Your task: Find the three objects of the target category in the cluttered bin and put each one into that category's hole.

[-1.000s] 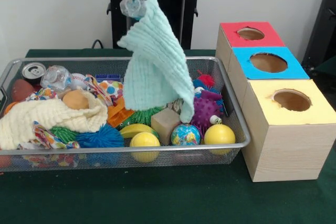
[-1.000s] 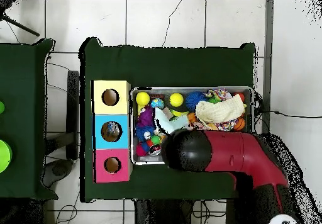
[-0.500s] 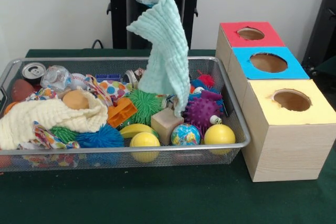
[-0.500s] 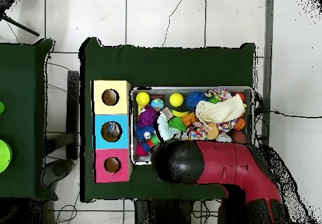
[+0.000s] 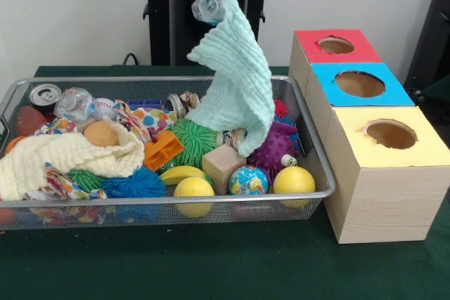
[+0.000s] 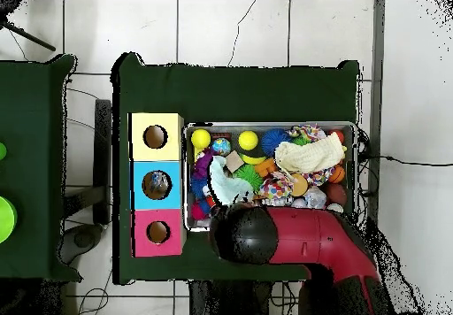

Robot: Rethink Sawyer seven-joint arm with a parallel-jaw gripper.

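Cloth, the mint one, hangs pinched in my gripper above the bin; next I'd carry it across to the holes, probably blue.

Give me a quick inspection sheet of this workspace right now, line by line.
Surface: green table cover, bare in front.
Job's things: mint cloth hanging above wire bin; red box, blue box, yellow box with holes.
Clutter: balls, cream cloth, wooden block, can.
Gripper: gripper shut on the mint cloth.
Cables: black cable behind bin.
Surroundings: white wall, tiled floor.
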